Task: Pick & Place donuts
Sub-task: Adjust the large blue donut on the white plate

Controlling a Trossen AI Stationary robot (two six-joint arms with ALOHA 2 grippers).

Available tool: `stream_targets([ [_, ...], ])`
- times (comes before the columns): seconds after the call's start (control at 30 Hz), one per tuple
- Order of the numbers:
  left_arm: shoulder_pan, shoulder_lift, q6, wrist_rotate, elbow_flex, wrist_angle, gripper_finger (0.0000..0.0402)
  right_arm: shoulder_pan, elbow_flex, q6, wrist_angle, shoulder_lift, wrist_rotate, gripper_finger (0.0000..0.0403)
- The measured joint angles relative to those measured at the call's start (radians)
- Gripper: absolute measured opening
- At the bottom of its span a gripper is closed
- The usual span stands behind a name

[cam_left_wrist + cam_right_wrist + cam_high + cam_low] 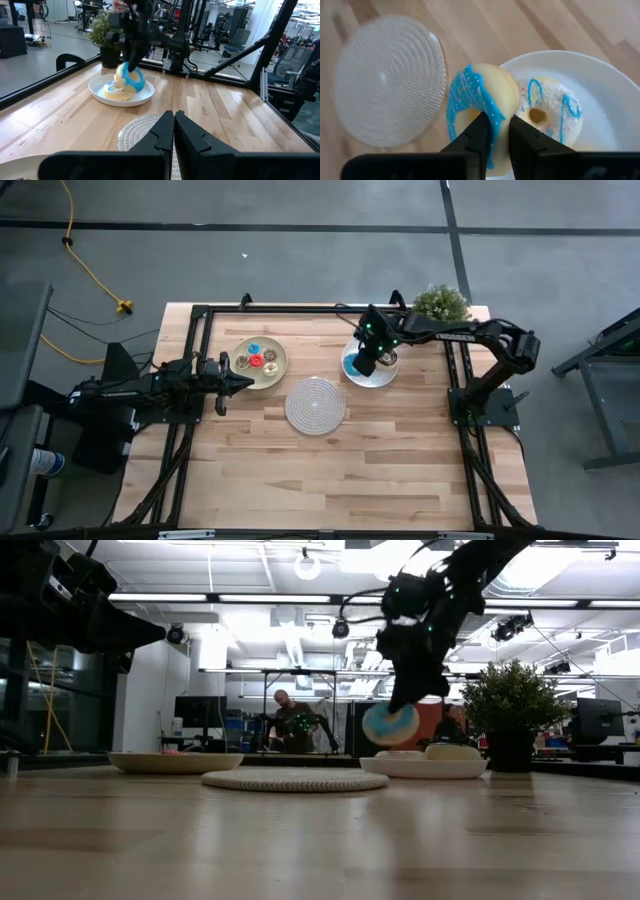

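Potted plant [441, 302], woven round placemat [315, 405], person [287, 723] behind.

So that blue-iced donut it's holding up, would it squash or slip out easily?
Probably not. The blue-iced toy ring donut keeps its round shape while the right gripper pinches its rim, so it seems fairly stiff. It hangs on edge above the white plate, suggesting it is light. Set down on edge, it might roll.

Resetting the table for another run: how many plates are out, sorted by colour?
Tan plate: 1
White plate: 1
Total: 2
The right gripper holds a blue donut over the white plate.
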Motion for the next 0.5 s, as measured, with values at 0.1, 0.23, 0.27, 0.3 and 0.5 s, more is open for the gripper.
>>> stream_targets([
  [0.1,0.000,0.000,0.000,0.000,0.000,0.000,0.0007,-0.009,0.010,0.109,-0.037,-0.039,-0.035,0.0048],
  [0.23,0.000,0.000,0.000,0.000,0.000,0.000,0.0007,-0.022,-0.007,0.292,-0.081,-0.104,-0.100,0.0044],
  [0.27,0.000,0.000,0.000,0.000,0.000,0.000,0.0007,-0.026,-0.019,0.330,-0.098,-0.122,-0.108,0.0044],
  [0.3,0.000,0.000,0.000,0.000,0.000,0.000,0.0007,-0.027,-0.033,0.362,-0.114,-0.138,-0.108,0.0044],
  [0.5,0.000,0.000,0.000,0.000,0.000,0.000,0.0007,-0.019,-0.183,0.524,-0.095,-0.251,-0.108,0.0044],
])
